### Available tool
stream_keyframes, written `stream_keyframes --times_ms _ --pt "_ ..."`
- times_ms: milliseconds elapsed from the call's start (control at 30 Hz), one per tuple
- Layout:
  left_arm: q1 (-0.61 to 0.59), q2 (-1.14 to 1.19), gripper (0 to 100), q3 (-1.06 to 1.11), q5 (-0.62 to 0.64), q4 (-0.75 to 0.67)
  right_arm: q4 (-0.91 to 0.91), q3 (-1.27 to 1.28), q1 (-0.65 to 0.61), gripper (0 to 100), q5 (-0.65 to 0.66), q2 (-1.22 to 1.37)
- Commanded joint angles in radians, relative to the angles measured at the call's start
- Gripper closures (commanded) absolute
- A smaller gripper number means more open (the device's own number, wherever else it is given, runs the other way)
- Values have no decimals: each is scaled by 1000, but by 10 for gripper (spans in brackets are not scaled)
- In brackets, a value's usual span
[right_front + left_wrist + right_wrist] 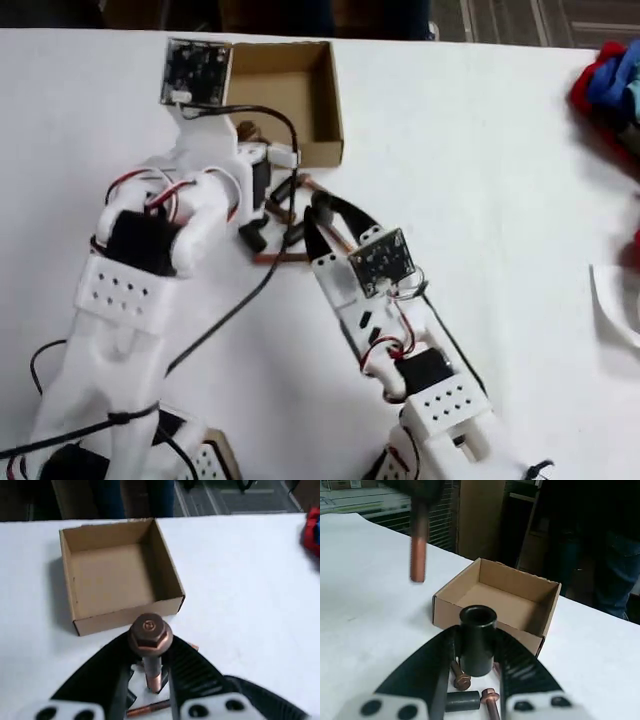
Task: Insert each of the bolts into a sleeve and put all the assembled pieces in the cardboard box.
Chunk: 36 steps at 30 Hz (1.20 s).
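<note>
The bolt (150, 636) is copper colored and stands straight up with its head on top. The two black fingers of the left gripper (150, 655) pinch it tight. It hangs in the air over the white table (250, 580), just in front of the cardboard box (125, 616), which is open on top. The right gripper (478, 647) squeezes a black sleeve (478, 630) between its fingers, and the sleeve stands up with its hole facing up. The held bolt is higher than the sleeve and off to one side, not inside it. Under the right gripper, two loose bolts (460, 678) and a loose sleeve (462, 701) lie close together on the table, near the box.
</note>
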Motion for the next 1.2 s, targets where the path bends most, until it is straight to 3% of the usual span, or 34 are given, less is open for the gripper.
stream_keyframes --times_ms 0,333,667,1167 --pt "48 -20 972 -87 12 -44 -27 -5 -15 977 -12 -28" --pt "64 144 972 -94 17 -98 -27 -6 -5 977 -130 -36" --pt "141 147 972 -101 64 -130 -25 -6 -7 977 -132 -27" --pt "173 149 972 -222 66 -11 -28 17 2 977 -130 -25"
